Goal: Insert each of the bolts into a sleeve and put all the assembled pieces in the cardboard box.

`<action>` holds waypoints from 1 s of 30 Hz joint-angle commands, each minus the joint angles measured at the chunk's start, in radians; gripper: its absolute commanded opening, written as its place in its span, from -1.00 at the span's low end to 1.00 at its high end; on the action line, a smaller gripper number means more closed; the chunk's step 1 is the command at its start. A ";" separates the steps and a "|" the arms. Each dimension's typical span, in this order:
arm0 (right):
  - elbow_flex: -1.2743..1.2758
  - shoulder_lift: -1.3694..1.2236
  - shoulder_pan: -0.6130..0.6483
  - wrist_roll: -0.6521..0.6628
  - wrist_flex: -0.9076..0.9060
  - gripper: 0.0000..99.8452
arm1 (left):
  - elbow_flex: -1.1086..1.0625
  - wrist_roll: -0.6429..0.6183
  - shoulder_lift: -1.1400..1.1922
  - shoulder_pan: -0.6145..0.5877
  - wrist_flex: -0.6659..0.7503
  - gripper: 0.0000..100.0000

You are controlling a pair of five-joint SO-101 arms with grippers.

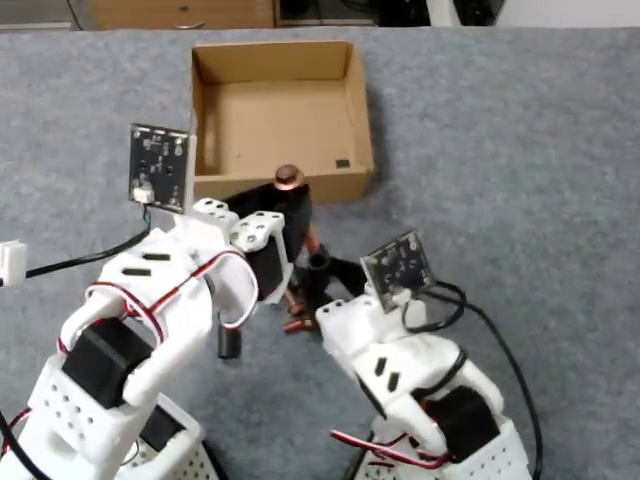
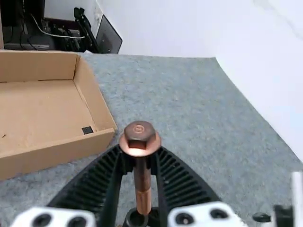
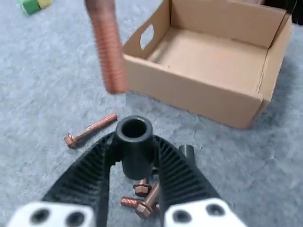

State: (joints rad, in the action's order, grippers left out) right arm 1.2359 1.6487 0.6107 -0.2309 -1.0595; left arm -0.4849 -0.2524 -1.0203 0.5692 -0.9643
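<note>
We see the left claw (image 2: 139,158) closed on a copper bolt (image 2: 138,138), gripping the shank just under the hexagonal head. The bolt stands upright, head up and threaded end pointing down. The right claw (image 3: 135,158) is closed on a black sleeve (image 3: 134,135), which it holds upright with the open mouth facing up.

In the right wrist view, the bolt's threaded tip hangs above the sleeve's mouth, a little to one side and apart from it. None of the bolt is inside the sleeve. In the left wrist view, the shank runs down toward the sleeve's dark ring directly below it.

The two claws meet over the middle of the table (image 1: 520,150), just on the near side of the cardboard box (image 1: 360,110). The box sits toward the far edge of the table, about midway along it, open side up. On its floor we make out a small dark label (image 2: 87,130), close to the near wall.

More parts lie on the grey table around the right claw. A loose bolt (image 3: 90,128) lies flat beside the claw, apart from the box's near wall. Three bolts (image 3: 141,196) lie beneath the claw's fingers, close together; we cannot tell whether they touch. A second sleeve (image 3: 186,152) stands just behind one finger, partly hidden by it. Farther off on the table, a green block (image 3: 29,5) and a yellow block (image 3: 43,3) sit side by side.
</note>
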 commanded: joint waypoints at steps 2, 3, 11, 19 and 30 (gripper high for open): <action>-0.002 -0.002 0.013 -0.006 0.037 -1.00 | 0.005 0.002 -0.019 0.029 -0.037 -0.96; -0.001 -0.002 0.013 -0.006 0.040 -1.00 | 0.005 0.002 -0.019 0.034 -0.049 -0.96; -0.004 -0.001 0.013 -0.006 0.041 -1.00 | 0.005 0.002 -0.019 0.035 -0.051 -0.96; -0.067 -0.002 0.015 -0.006 0.020 -1.00 | -0.018 0.003 -0.028 0.031 -0.054 -0.96; -0.074 -0.002 0.053 -0.006 -0.012 -1.00 | -0.023 0.003 -0.028 0.034 -0.052 -0.96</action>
State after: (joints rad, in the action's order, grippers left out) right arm 1.2129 1.6487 0.6444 -0.2309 -1.0671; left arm -0.5125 -0.2524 -1.0296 0.5953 -1.0165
